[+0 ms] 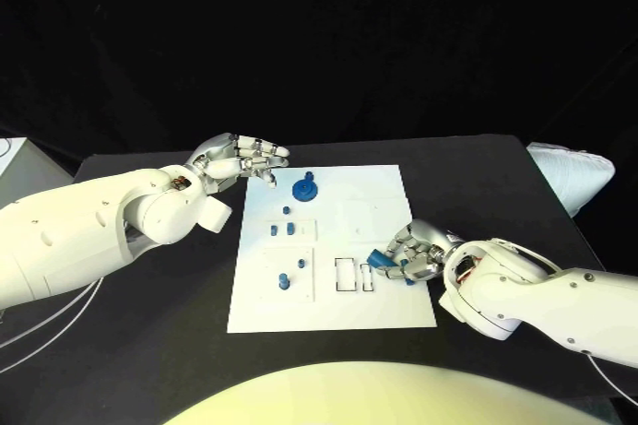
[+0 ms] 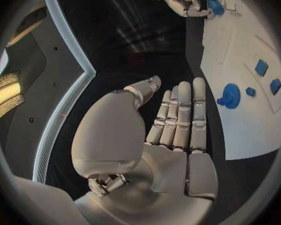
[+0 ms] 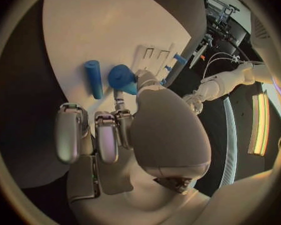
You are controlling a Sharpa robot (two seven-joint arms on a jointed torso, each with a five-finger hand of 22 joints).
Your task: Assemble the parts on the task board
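Now the right robot hand (image 1: 415,255) pinches a blue part (image 1: 382,259) at the task board's (image 1: 385,305) right edge, a blue cylinder (image 3: 93,79) lying just beside it; the left robot hand (image 1: 246,158) hovers released at the board's far left corner, near the round blue gear (image 1: 306,189)

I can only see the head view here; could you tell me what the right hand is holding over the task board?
Observer: The right wrist view shows the right hand pinching a short blue part at its fingertips.
Operator: Thank you. Is anything lying near it?
Observer: Yes, a blue cylinder lies flat on the task board right beside the held part.
Operator: And does the left hand hold anything?
Observer: No. The left wrist view shows the left hand flat, with straight fingers and a bare palm, beside the board's edge near the blue gear-like part.
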